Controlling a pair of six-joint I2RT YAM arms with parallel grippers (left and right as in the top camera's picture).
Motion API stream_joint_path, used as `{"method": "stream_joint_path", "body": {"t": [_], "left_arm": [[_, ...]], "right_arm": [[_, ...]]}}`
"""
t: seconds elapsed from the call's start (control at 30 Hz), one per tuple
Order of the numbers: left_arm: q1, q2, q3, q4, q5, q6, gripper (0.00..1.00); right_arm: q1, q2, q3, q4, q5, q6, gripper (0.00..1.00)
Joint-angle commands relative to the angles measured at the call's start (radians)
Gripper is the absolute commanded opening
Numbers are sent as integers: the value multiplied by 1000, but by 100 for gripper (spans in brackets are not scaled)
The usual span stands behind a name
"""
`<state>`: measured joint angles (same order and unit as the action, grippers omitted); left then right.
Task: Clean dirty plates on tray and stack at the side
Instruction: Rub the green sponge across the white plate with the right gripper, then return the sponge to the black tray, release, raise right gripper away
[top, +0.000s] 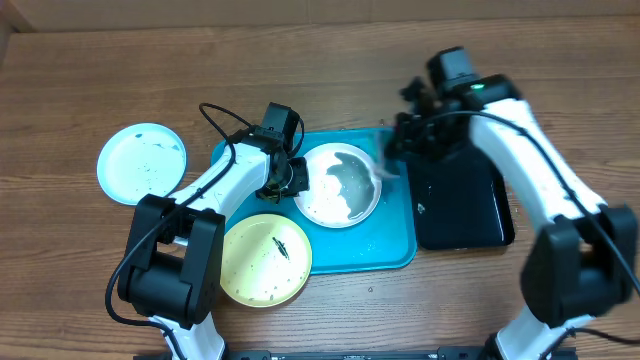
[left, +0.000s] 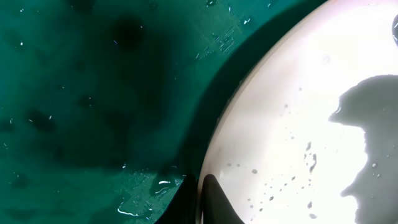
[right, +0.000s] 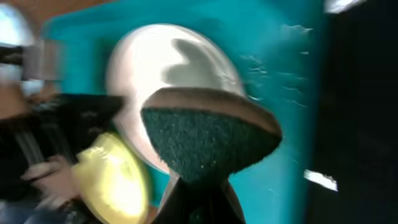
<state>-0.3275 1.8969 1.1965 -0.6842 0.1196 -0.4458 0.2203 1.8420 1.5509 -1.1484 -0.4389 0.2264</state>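
Tray (top: 385, 245): teal, long axis 9-to-3 o'clock in the overhead view.
White plate (top: 340, 190): on tray, toward 2 o'clock, wet.
Yellow-green plate (top: 262, 262): overlaps tray's 7 o'clock corner.
Pale blue plate (top: 142, 163): off tray, 9 o'clock.
Left gripper (left: 200, 194): clamped on white plate's 9 o'clock rim.
Right gripper (right: 198, 190): closed on sponge (right: 208, 140), at white plate's 3 o'clock.
Black tray (top: 460, 205): just beside tray, 3 o'clock.

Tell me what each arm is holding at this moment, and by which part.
Left jaws pinch the white plate at its rim. Right jaws clamp the sponge by one squeezed end, its green scouring face towards the wrist camera.
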Motion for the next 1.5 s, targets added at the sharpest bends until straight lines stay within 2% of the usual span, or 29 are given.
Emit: {"method": "stream_joint_path", "body": {"t": [0.0,0.07,0.17,0.47,0.53,0.6,0.67,0.73,0.9,0.97,1.17,1.2,1.23,1.47], "left_arm": [[-10,12,17,0,4,-3,6],[-10,12,17,0,4,-3,6],[-10,12,17,1,4,-3,6],[-10,12,17,1,3,-3,6],[-10,12,17,2,3,-3,6],[-10,12,17,4,3,-3,7],[-10,12,17,5,3,-3,10],[-10,12,17,5,3,-3,13],[-10,12,17,5,0,-3,21],[-10,12,17,5,0,-3,24],[-10,13,17,4,-27,-3,24],[-10,13,17,4,-31,-3,23],[-10,13,17,4,-34,-3,23],[-10,13,7,5,-49,-4,20]], "right_arm": [[-56,-7,6,-75,343,-17,4],[-73,-7,-16,-103,483,-10,4],[-79,-6,-73,-77,589,-10,4],[-79,-5,-276,192,674,-27,4],[-79,-5,-280,202,673,-39,17],[-79,-6,-266,193,674,-45,46],[-80,-6,-233,173,674,-45,67],[-86,-6,-181,140,674,-45,75],[-136,-6,-47,53,674,-35,84],[-184,-6,-13,40,673,-14,85],[-355,0,-15,53,638,13,87],[-382,0,-19,53,623,13,89],[-407,0,-21,48,608,13,100],[-517,0,-21,59,595,13,100]]}}
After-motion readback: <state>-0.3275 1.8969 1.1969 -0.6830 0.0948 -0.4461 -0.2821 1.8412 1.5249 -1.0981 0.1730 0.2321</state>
